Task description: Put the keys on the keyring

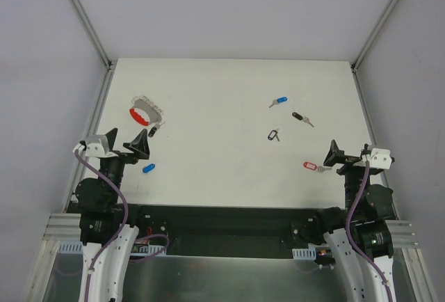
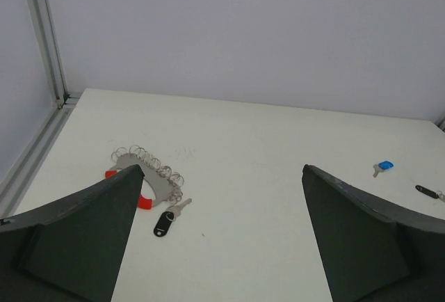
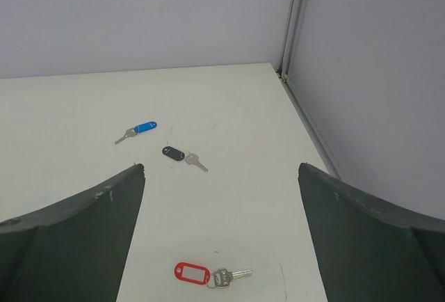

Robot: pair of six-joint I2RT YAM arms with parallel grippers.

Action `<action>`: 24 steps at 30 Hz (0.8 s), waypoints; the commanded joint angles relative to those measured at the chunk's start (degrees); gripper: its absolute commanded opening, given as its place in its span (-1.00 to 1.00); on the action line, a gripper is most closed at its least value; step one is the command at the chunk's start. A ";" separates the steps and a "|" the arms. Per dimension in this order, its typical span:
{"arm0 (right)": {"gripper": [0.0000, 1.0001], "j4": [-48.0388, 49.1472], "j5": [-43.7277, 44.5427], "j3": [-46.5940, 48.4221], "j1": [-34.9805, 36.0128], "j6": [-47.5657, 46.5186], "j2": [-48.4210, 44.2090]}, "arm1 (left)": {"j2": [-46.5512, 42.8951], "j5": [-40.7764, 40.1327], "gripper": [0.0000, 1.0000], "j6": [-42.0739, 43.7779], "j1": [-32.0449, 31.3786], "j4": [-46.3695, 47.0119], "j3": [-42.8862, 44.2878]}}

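Top external view: the keyring (image 1: 146, 112) lies flat on the white bench (image 1: 222, 86), toward 10 o'clock from the bench's middle. Its red segment sits on its 8 o'clock side, and the metal loops are fanned along the rest. It is judged light and stiff. The separate loops will likely dangle and shift when lifted, so the stiff red segment is probably the surest place to grip.

The keys are scattered. A black-tagged key (image 1: 154, 130) lies just beside the keyring at its 5 o'clock. A blue tag (image 1: 148, 168) rests nearer the left arm, and whether a key hangs on it cannot be told. Well apart, toward 2 o'clock, a blue-tagged key (image 1: 279, 101), a second black-tagged key (image 1: 300, 117) and a black-framed tag key (image 1: 274, 134) are grouped. A red-tagged key (image 1: 313, 167) lies at 4 o'clock. Each is judged tiny, thin, hard and slippery on the smooth surface, and the thicker plastic tag offers more to pinch than the blade.

The left gripper (image 1: 125, 143) is held at the keyring's 6 o'clock, its fingers (image 1: 141, 143) spread wide and empty. The right gripper (image 1: 350, 156) is likewise spread wide with nothing held, the red-tagged key at its 9 o'clock.

Nothing is seen between either gripper and its nearest key. Only the frame rail (image 1: 97, 107) runs near the keyring's 9 o'clock side, which could crowd an approach from there.
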 commanded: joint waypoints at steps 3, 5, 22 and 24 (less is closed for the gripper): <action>0.92 1.37 1.11 1.47 0.52 0.10 -5.98 | 1.74 -1.36 0.98 -0.50 -0.32 1.84 0.18; 0.92 1.19 1.28 1.47 0.52 0.54 -6.16 | 2.27 -1.54 0.98 -0.67 -0.32 1.84 0.18; 0.92 0.31 2.43 1.03 4.39 1.60 -7.92 | 29.93 -16.03 0.98 -14.80 -0.14 -10.11 8.78; 0.92 0.31 2.51 1.03 5.09 1.42 -8.18 | 36.50 -16.74 0.98 -16.84 -0.14 -10.81 10.90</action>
